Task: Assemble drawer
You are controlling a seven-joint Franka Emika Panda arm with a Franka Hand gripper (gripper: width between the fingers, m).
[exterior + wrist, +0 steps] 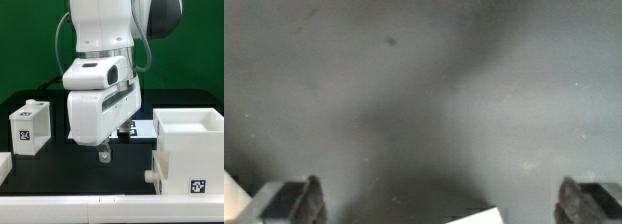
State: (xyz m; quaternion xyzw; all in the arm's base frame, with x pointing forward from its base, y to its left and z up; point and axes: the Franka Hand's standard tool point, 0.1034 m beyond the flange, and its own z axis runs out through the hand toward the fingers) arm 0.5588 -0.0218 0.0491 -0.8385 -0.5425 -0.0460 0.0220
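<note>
In the exterior view you see the white arm (100, 60) over the middle of the black surface (60, 170). Its end effector (103, 152) hangs low over the surface and touches no part. From this side you cannot tell how far its fingers are spread.

The drawer (30, 126) stands on the surface at the exterior view's left, well apart from the end effector. It is upright, with its square black-and-white tag turned to the camera. At the exterior view's right stands the casing (188, 150), larger and taller than the drawer, with its open side up and a tag low on its near face.

Behind the arm, between the end effector and the casing, the marker board (146, 126) lies flat on the surface, partly hidden. One more white part (3, 166) is cut by the picture edge at the exterior view's left, near the drawer. You cannot tell what it is.

In the wrist view the two dark fingers (295, 202) of the end effector (441, 200) stand wide apart, near opposite edges of the picture. Between them you see mostly the grey, blurred surface (420, 90). A small white corner (477, 217) shows at the picture edge between the fingers, and you cannot tell to which part it belongs.
</note>
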